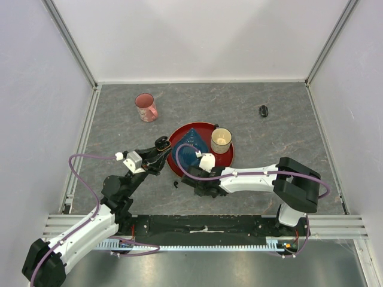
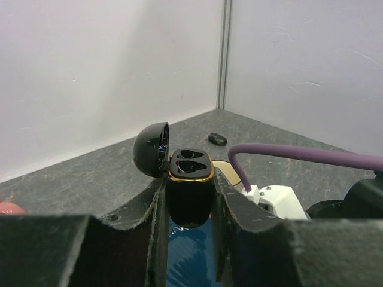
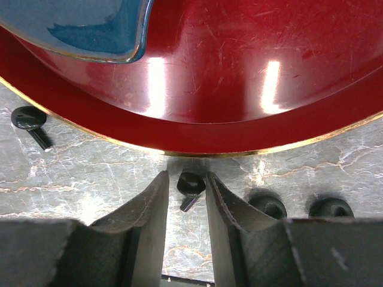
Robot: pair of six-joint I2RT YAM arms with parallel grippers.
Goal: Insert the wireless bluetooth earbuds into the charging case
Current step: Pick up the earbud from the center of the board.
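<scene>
Both sockets of the charging case (image 2: 190, 197) look bare, its lid (image 2: 151, 148) thrown back, as my left claw (image 2: 189, 182) clamps the case upright above the red plate (image 3: 179, 134). No part of the loading appears done. Both wireless bluetooth earbuds lie on the table (image 3: 90, 173) just off the plate's gilt rim: one (image 3: 191, 184) between the fingers of my right claw (image 3: 187, 179), one (image 3: 29, 122) off to the side. My right jaws stand partly apart, close about the first earbud. I cannot tell whether they pinch it yet. I judge that what remains is lifting each piece across to the open case and seating it, one by one. A second, closed case (image 1: 263, 110) waits well apart at the far side.
</scene>
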